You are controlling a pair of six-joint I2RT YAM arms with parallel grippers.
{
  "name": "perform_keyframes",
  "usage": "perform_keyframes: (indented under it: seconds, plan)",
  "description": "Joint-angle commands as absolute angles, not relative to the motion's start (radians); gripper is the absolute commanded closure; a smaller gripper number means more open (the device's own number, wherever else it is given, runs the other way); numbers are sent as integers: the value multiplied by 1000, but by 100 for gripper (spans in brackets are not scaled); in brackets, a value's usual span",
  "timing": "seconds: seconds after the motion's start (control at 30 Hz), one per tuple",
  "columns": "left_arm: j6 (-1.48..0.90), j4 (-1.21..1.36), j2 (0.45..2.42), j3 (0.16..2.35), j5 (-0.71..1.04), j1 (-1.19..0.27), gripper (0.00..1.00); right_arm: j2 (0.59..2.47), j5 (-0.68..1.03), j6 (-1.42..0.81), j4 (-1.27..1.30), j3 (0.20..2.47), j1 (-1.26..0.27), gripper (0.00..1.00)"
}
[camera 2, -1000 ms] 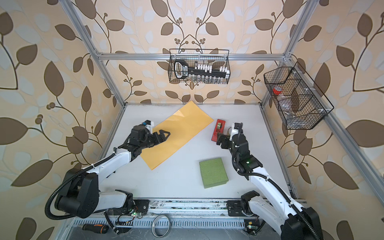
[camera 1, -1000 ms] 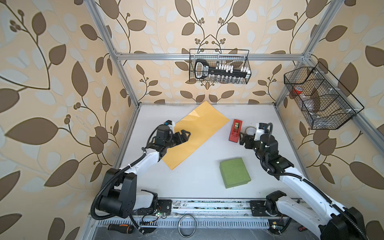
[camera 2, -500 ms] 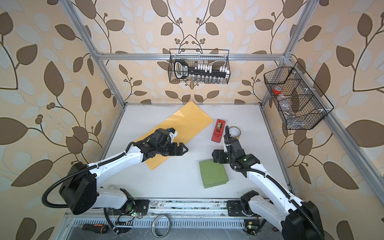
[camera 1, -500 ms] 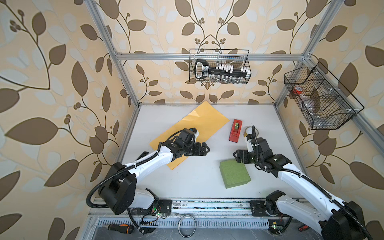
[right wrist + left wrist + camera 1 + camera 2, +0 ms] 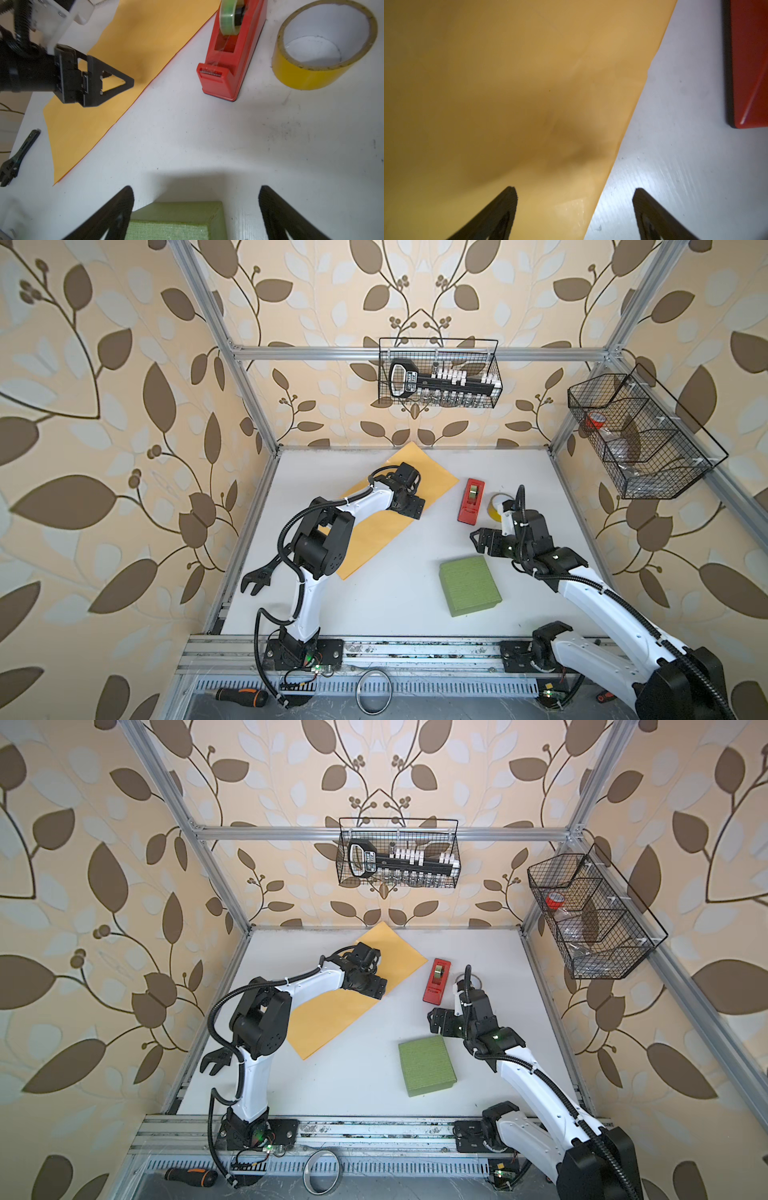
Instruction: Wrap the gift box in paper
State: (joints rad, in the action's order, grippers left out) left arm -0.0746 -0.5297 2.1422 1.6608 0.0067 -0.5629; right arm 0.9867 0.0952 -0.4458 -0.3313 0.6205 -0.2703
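The green gift box [image 5: 469, 585] [image 5: 426, 1065] lies flat on the white table, front right of centre. The yellow-tan paper [image 5: 382, 531] [image 5: 332, 1019] lies flat and slanted at the back left, apart from the box. My left gripper [image 5: 410, 509] [image 5: 575, 189] hovers open low over the paper's right edge [image 5: 623, 135], one finger above the paper and one above the table. My right gripper [image 5: 476, 540] [image 5: 196, 187] is open just beyond the box's far edge [image 5: 176, 209], holding nothing.
A red tape dispenser [image 5: 471, 502] and a yellow tape roll [image 5: 324, 47] stand behind the right gripper. A black wrench [image 5: 257, 578] lies at the table's left edge. Wire baskets hang on the back wall [image 5: 440, 373] and right wall [image 5: 640, 439].
The left gripper has swung from the paper's left side across to its right edge. The right gripper has come forward from beside the tape roll to the box's far edge.
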Motion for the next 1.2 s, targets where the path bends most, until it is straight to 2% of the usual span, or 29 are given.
perform_keyframes:
  seconds: [0.0, 0.13, 0.37, 0.5, 0.77, 0.97, 1.17]
  plan:
    - [52, -641, 2190, 1773, 8, -576, 10, 985, 184, -459, -293, 589, -238, 5]
    - [79, -687, 2270, 1865, 34, -578, 11, 992, 197, -469, -267, 566, -235, 5]
    - [136, -774, 2365, 1973, 29, -577, 18, 996, 210, -469, -253, 558, -234, 5]
    - [149, -812, 2387, 1991, 60, -577, 28, 1000, 215, -466, -253, 558, -235, 5]
    - [194, -861, 2388, 1988, 130, -574, 57, 1010, 230, -468, -249, 560, -235, 5]
    - [229, -888, 2353, 1951, 204, -574, 70, 1017, 227, -466, -250, 558, -234, 5]
    - [248, -850, 2226, 1717, 278, -577, 73, 1007, 210, -448, -272, 564, -231, 5]
